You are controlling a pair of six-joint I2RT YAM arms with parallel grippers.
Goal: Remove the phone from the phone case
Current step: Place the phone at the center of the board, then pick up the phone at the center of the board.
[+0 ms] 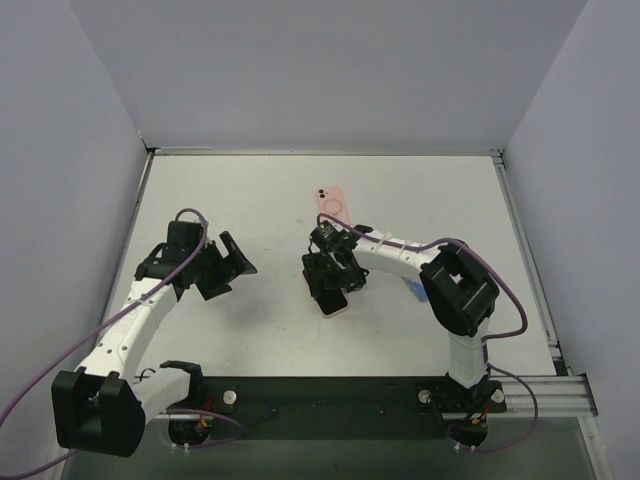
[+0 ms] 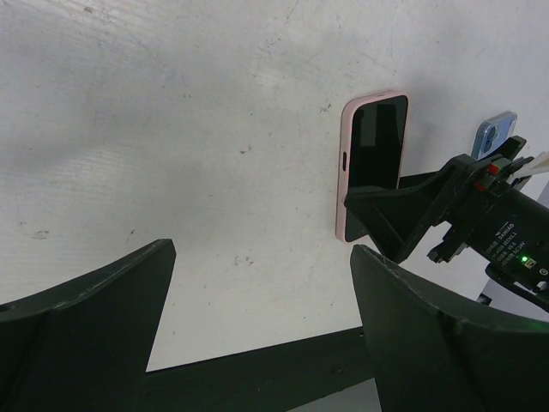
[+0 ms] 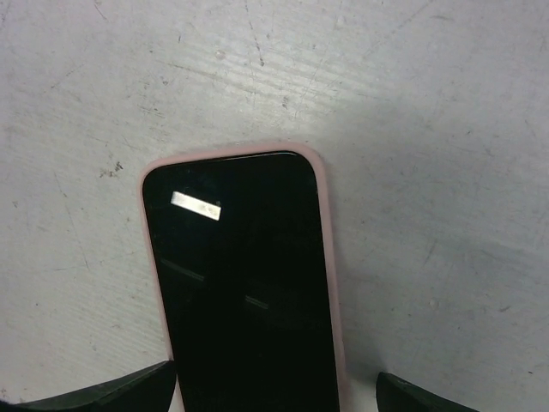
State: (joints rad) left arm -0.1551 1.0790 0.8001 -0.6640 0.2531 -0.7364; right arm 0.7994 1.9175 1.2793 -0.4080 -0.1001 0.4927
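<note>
A black-screened phone in a pink case [image 1: 334,301] lies screen up on the white table. It also shows in the right wrist view [image 3: 244,292] and in the left wrist view [image 2: 375,159]. My right gripper [image 1: 330,282] is open and low over the phone's far end. Its fingertips [image 3: 120,396] stand either side of the case without closing on it, and the gripper's middle [image 3: 274,390] is over the screen. My left gripper [image 1: 232,265] is open and empty, well to the left of the phone, with bare table between its fingers [image 2: 257,292].
A second pink case or phone [image 1: 331,203] lies back up farther away, its camera cut-out and ring showing. A small blue phone-like thing [image 1: 413,290] lies under the right arm, also in the left wrist view [image 2: 493,133]. Grey walls surround the table.
</note>
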